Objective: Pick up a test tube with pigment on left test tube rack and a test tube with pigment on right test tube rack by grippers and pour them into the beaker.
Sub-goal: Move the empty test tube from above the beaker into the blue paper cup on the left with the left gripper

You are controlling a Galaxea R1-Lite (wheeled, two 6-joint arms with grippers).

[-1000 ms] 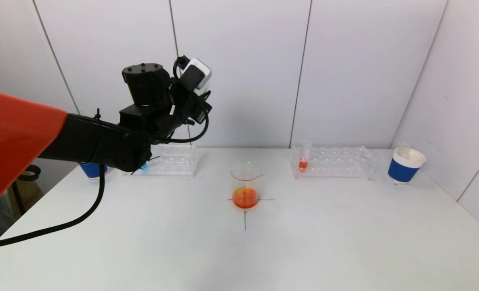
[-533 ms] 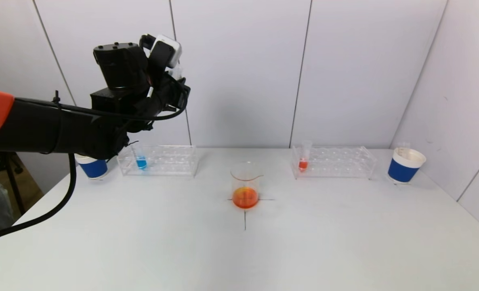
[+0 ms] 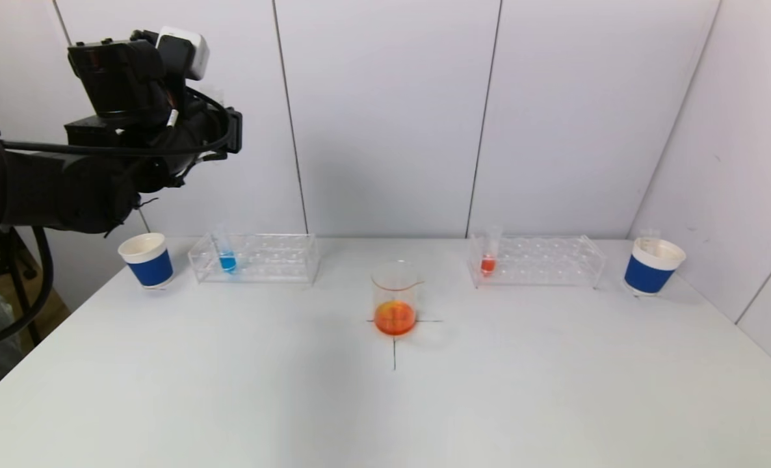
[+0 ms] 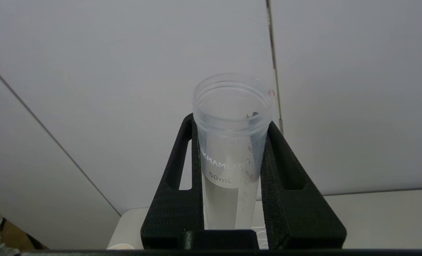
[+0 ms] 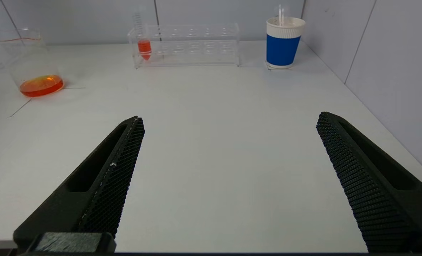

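My left gripper (image 4: 230, 122) is shut on a clear, empty-looking 50 mL test tube (image 4: 228, 167). In the head view that arm (image 3: 132, 97) is raised high at the far left, above the left cup and the left rack (image 3: 275, 260); the held tube is hidden there. A tube with blue pigment (image 3: 227, 260) stands in the left rack. A tube with red pigment (image 3: 488, 261) stands in the right rack (image 3: 548, 260). The beaker (image 3: 395, 296) holds orange liquid at the table's middle. My right gripper (image 5: 229, 117) is open and empty, low over the table's near right.
A blue-and-white paper cup (image 3: 146, 260) stands left of the left rack, another (image 3: 652, 265) right of the right rack with a tube in it. A black cross marks the table under the beaker. Grey walls close the back and right.
My left arm has swung left and upward with the empty tube, away from the beaker, uncovering the left rack, the blue tube and the left cup.
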